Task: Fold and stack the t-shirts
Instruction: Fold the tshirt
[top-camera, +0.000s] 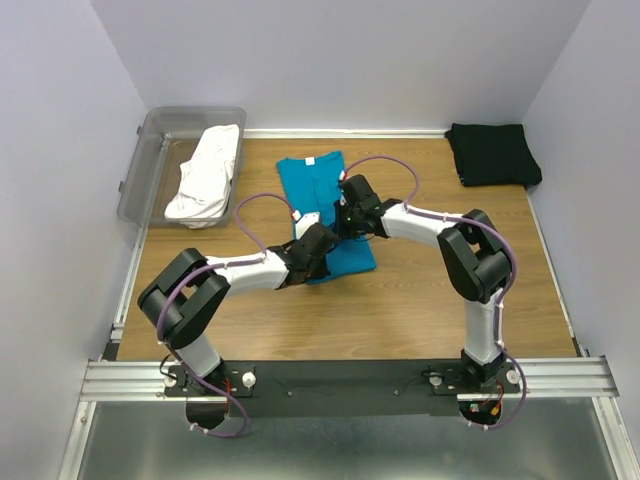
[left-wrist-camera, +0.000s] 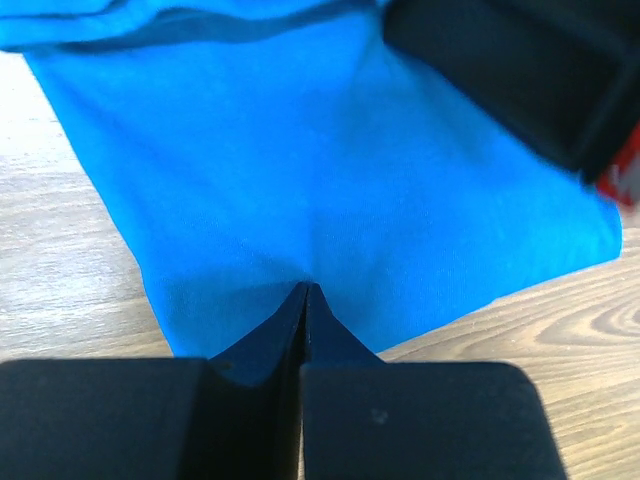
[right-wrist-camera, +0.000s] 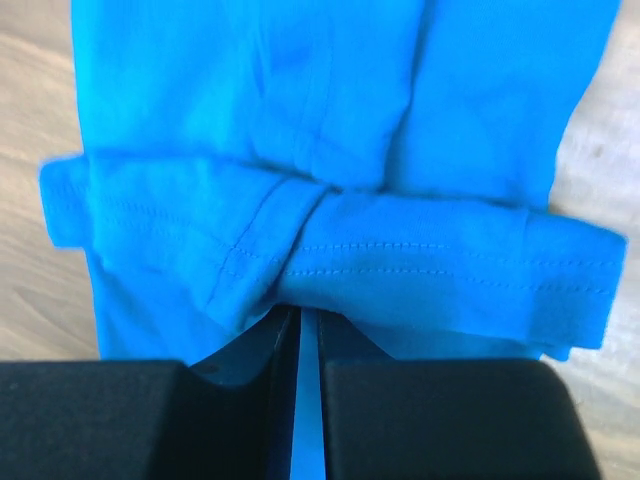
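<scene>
The bright teal-blue cotton t-shirt (top-camera: 312, 188) lies flat, its cloth clenched in the jaws of the left gripper (left-wrist-camera: 305, 295) and right gripper (right-wrist-camera: 308, 322), probably to carry a fold over. Left of the jaws, a white t-shirt (top-camera: 205, 175) lies in a clear grey plastic tub (top-camera: 150, 140); far right, a folded black t-shirt (top-camera: 492, 153). Pale wooden bench (top-camera: 420, 310), lilac walls (top-camera: 60, 150).
</scene>
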